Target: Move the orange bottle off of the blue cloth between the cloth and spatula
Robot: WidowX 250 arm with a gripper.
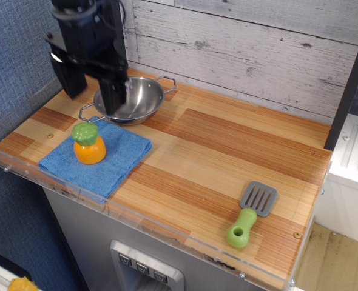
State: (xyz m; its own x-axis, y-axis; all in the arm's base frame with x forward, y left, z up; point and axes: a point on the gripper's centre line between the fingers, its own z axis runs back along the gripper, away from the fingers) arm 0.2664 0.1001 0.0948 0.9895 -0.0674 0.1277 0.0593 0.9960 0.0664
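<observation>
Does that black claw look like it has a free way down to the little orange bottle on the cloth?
Probably yes. The gripper hangs open just above the orange bottle, which stands upright on the blue cloth with nothing over it. The steel bowl sits close behind, but not in between.

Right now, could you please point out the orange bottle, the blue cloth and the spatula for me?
orange bottle (90, 151): main camera view, on its orange body.
blue cloth (123, 153): main camera view, on bare fabric right of the bottle.
spatula (242, 228): main camera view, on its green handle.
</observation>
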